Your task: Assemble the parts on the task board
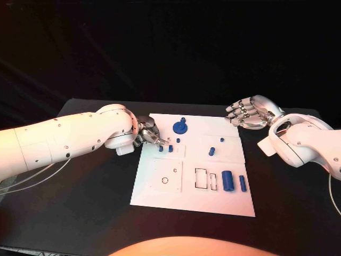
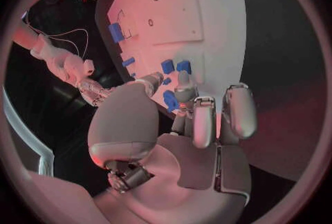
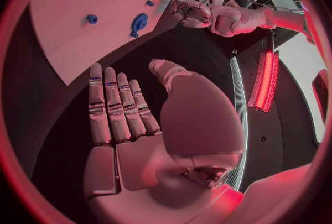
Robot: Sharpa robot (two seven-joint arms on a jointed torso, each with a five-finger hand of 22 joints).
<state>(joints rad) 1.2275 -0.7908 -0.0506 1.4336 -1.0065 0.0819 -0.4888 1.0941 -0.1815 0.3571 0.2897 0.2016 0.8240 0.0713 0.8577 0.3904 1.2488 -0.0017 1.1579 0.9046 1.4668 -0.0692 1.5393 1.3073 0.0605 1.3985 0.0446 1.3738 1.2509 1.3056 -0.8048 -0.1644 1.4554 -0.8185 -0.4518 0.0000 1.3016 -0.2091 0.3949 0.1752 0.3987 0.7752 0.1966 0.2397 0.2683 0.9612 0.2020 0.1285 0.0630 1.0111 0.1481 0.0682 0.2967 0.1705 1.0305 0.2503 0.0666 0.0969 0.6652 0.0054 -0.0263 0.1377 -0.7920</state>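
Assembly looks barely begun: loose blue parts (image 1: 227, 181) lie across the task board (image 1: 193, 198). The left hand (image 1: 149, 134) hovers over a small blue piece (image 2: 170, 100) at the board's edge. The right hand (image 1: 250, 112), fingers straight, holds nothing beside the board.

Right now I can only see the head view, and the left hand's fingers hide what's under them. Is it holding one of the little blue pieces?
Observer: The left wrist view shows a small blue part right between the left hand thumb and fingertips. I can't tell if it's pinched.
Operator: And is the right hand holding anything?
Observer: No. The right wrist view shows the right hand with an empty palm, its fingers straight and side by side.
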